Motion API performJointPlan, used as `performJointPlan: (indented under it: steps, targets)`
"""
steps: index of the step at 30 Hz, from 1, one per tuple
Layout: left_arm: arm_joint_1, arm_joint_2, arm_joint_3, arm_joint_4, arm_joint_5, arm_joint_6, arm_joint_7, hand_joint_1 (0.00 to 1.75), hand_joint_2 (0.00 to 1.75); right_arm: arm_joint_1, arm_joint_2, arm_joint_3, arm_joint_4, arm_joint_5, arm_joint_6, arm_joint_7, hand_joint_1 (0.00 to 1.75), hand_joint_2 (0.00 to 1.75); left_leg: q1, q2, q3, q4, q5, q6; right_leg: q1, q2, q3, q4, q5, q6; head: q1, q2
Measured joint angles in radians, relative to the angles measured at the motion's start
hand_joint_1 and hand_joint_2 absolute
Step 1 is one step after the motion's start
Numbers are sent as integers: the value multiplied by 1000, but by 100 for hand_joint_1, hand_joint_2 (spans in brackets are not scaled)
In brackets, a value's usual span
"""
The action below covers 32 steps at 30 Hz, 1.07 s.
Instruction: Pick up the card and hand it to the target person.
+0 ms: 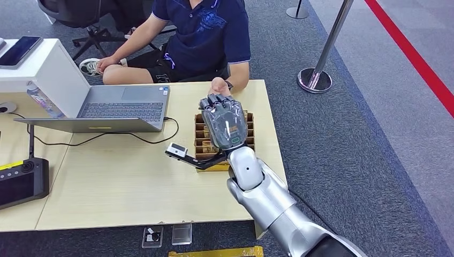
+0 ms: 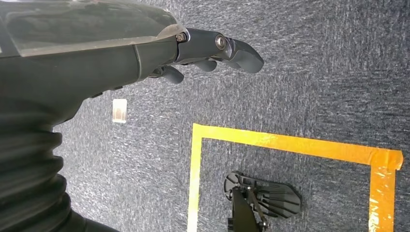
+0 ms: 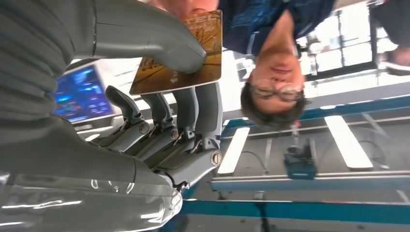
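A gold-brown card (image 3: 181,60) is pinched in the robot's right hand (image 3: 145,96), between the thick grey thumb pressed on one face and the darker fingers (image 3: 186,108) lined up close together behind the other. This grip is plain in the right wrist view; from the head view the back of the right hand (image 1: 224,122) hides the card entirely. That head view shows what the wrist camera cannot: the hand is held out over the far right part of a light wooden table (image 1: 134,182), above a brown box of slots (image 1: 202,140), reaching toward a seated person in a dark blue shirt (image 1: 206,35). The person's hand (image 1: 219,85) rests on the far table edge just beyond the robot's fingertips; whether they touch is hard to tell. In the wrist view the card's far end is in view just short of the picture's top edge, close by the person's skin.

Left of the box, an open laptop (image 1: 115,110) sits with a black cable trailing from it. A dark handheld controller (image 1: 21,182) lies at the near left edge.

The left hand (image 2: 203,53) hangs over grey carpet (image 2: 314,72) marked with yellow tape (image 2: 290,145), its fingers curled in loosely and holding nothing.
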Motion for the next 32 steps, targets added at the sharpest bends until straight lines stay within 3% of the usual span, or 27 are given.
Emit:
performJointPlan:
  steps: [1, 5, 7, 11, 26, 28, 31, 32]
  targets:
    - [0, 0, 0, 0, -1, 0, 0, 0, 175, -13, -5, 25, 11, 1, 0, 38, 150, 175, 0, 0, 0, 0, 0, 0, 0, 0, 0, 0, 0, 0, 0, 0]
    - [0, -1, 0, 0, -9, -4, -5, 0, 175, -59, -21, 120, 59, 1, 0, 132, 0, 0, 0, 0, 0, 0, 0, 0, 0, 0, 0, 0, 0, 0, 1, 0]
    - [1, -1, 0, 0, -18, -7, -15, 0, 175, -73, -26, 149, 81, 1, 0, 136, 0, 0, 0, 0, 0, 0, 0, 0, 0, 0, 0, 0, 0, 0, 1, 0]
    - [2, -1, 0, 0, -20, -9, -29, 0, 0, -82, -29, 167, 111, 2, -1, 114, 0, 0, 0, 0, 0, 0, 0, 0, 0, 0, 0, 0, 0, 0, 0, 0]
    - [5, -1, 8, 4, -10, -2, -30, 0, 0, -91, -27, 167, 162, 0, -1, 63, 0, 0, 0, 0, 0, 0, 0, 0, 0, 0, 0, 0, 0, 0, 0, 0]
    - [6, -1, 9, 4, -10, -2, -30, 0, 0, -78, -24, 138, 145, -24, -1, -8, 0, 0, 0, 0, 0, 0, 0, 0, 0, 0, 0, 0, 0, 0, 0, 0]
    - [9, -1, 13, 4, -10, -1, -33, 0, 0, -32, 4, 1, 80, -100, -3, -214, 0, 0, 0, 0, 0, 0, 0, 0, 0, 0, 0, 0, 0, 0, 0, 0]
    - [10, -1, 13, 5, -10, -1, -34, 0, 0, -25, 11, -30, 68, -113, -4, -249, 0, 0, 0, -1, 0, 0, 0, 0, 0, 0, 0, 0, 0, 0, -1, 0]
